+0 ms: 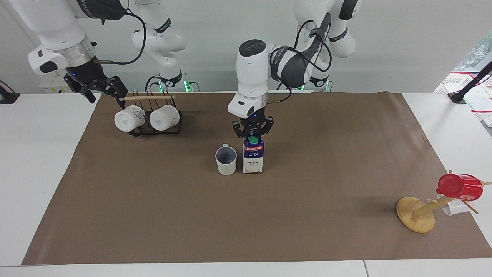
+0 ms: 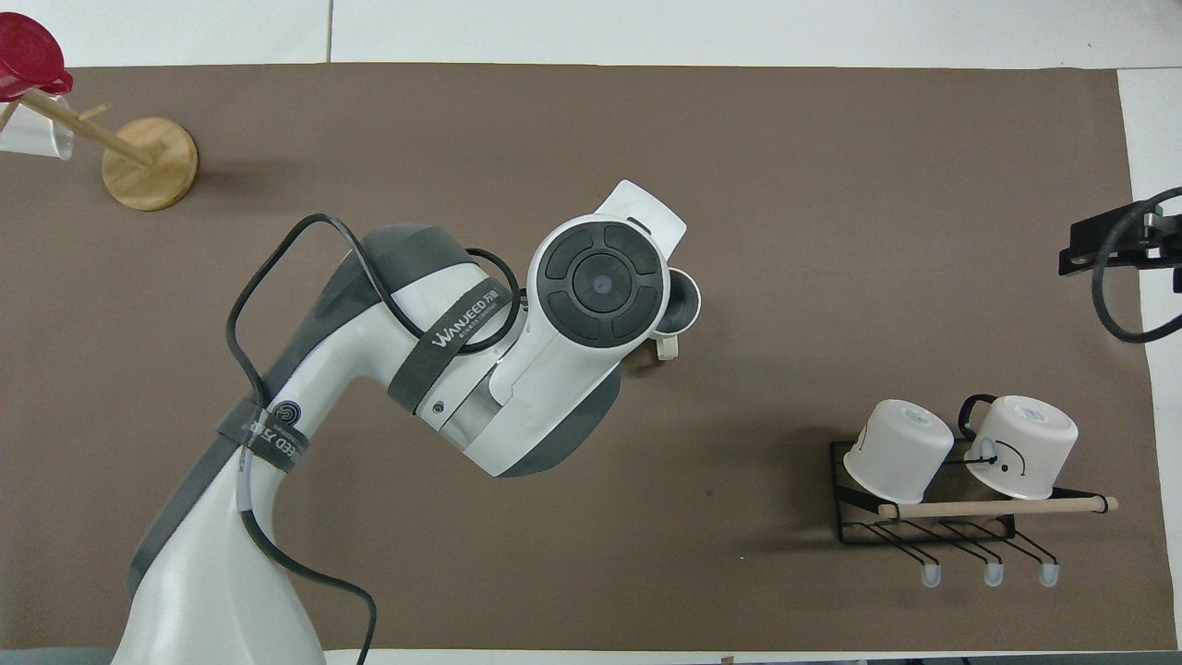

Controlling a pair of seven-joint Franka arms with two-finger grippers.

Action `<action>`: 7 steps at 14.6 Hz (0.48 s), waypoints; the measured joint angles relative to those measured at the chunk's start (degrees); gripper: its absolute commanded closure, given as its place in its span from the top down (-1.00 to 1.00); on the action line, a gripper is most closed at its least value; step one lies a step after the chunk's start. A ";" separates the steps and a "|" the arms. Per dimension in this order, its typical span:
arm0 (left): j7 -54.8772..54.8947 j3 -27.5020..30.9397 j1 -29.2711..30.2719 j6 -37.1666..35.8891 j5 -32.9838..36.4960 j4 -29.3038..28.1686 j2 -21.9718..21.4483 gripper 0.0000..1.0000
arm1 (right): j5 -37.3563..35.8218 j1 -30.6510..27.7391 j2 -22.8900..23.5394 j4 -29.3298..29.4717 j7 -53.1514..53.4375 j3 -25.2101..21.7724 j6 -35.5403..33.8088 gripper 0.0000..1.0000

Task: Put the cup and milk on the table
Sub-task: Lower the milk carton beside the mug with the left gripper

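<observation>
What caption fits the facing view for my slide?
Left gripper holds the milk upright on the table beside the cup; right gripper waits raised by the mug rack.

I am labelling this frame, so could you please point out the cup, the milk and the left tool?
cup (image 1: 226, 164), facing view, outer wall.
milk (image 1: 253, 160), facing view, white lower front.
left tool (image 1: 252, 134), facing view, between fingertips at the carton's top.

milk (image 1: 253, 158) just beside cup (image 1: 226, 160), both on table (image 1: 246, 215)
</observation>
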 measured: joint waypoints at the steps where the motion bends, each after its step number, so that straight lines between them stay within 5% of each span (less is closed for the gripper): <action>1: 0.00 0.00 -0.06 -0.31 0.00 0.00 0.00 -1.00 | 0.00 0.09 0.16 0.00 0.00 0.03 0.00 1.00; 7: -0.30 0.02 -0.07 -0.64 0.01 -0.42 0.00 -1.00 | 0.00 -0.85 0.27 -0.16 -0.95 -0.11 0.00 1.00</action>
